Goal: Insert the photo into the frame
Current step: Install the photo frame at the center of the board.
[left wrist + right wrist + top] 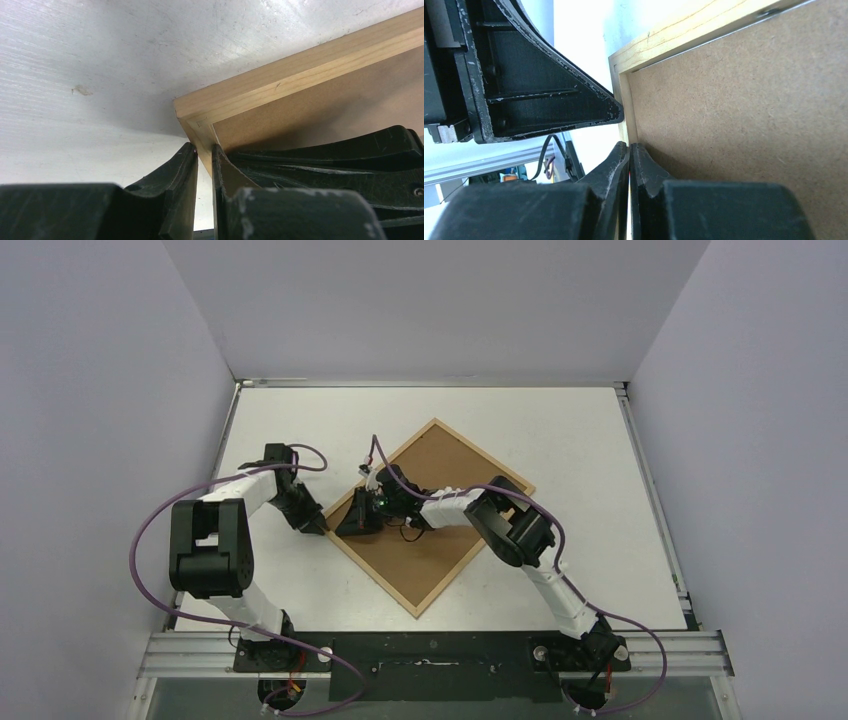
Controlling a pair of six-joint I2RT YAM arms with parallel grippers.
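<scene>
The frame (470, 447) lies back side up on the table, turned like a diamond, with its brown board (440, 465) facing up. The photo is hidden. My left gripper (322, 527) is at the frame's left corner. In the left wrist view its fingertips (204, 148) are closed on the light-wood rail (300, 75) just below that corner. My right gripper (347, 527) is next to it over the same corner. In the right wrist view it (629, 145) is shut, with its tips on the rail (664, 40) at the edge of the board (744, 110).
The white table (560, 420) is enclosed by grey walls on the left, back and right. The left gripper's finger (549, 95) shows close beside the right one. An aluminium rail (430, 652) carrying the arm bases runs along the near edge.
</scene>
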